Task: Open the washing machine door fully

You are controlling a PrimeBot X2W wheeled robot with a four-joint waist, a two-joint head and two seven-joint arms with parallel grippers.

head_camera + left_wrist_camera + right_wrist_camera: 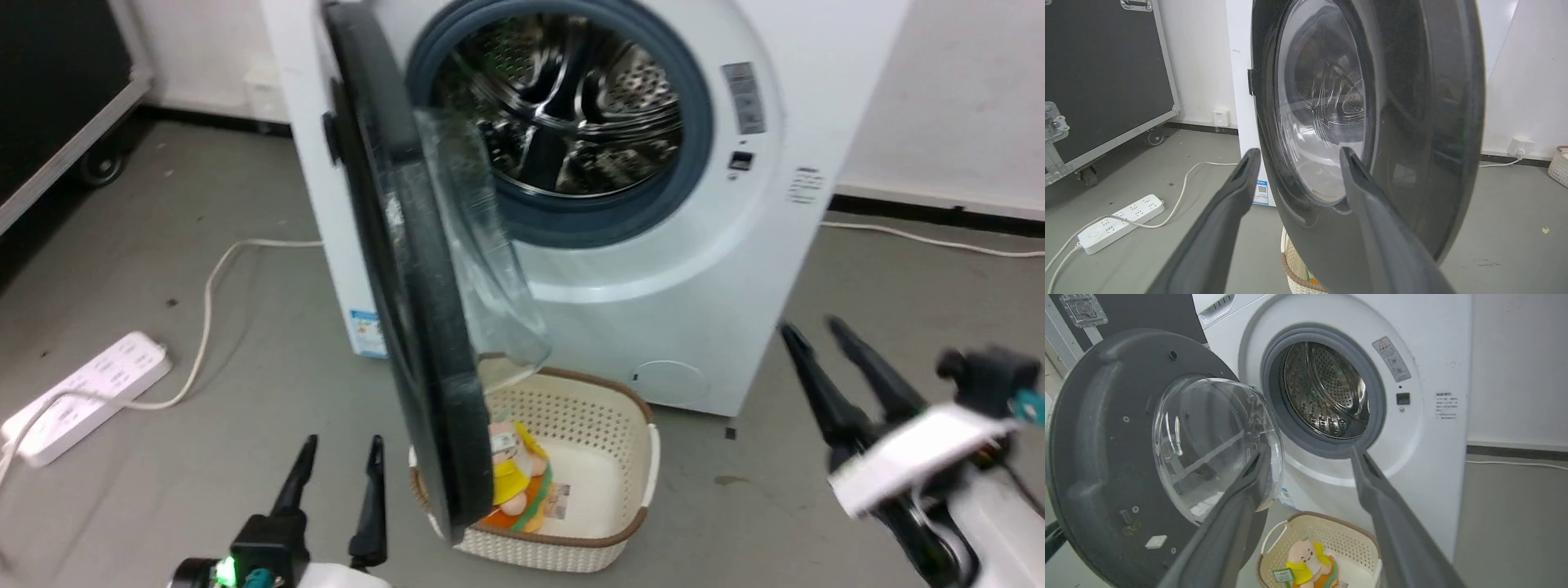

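Observation:
The white washing machine (702, 269) stands ahead with its steel drum (571, 98) exposed inside a grey rubber ring. The washing machine door (408, 269), a black disc with a clear glass bowl (482, 245), hangs swung out on its left hinge, edge-on toward me. My left gripper (341, 461) is open at the lower left, just left of the door's bottom edge, apart from it. The left wrist view faces the door's glossy outer face (1412, 122). My right gripper (808, 331) is open at the right, holding nothing. The right wrist view faces the door's inner side (1106, 457) and the drum (1327, 388).
A cream basket (604, 425) holding a plush toy (514, 482) sits on the floor under the door. A white power strip (82, 396) and its cable (208, 302) lie to the left. A black wheeled case (1102, 73) stands at far left.

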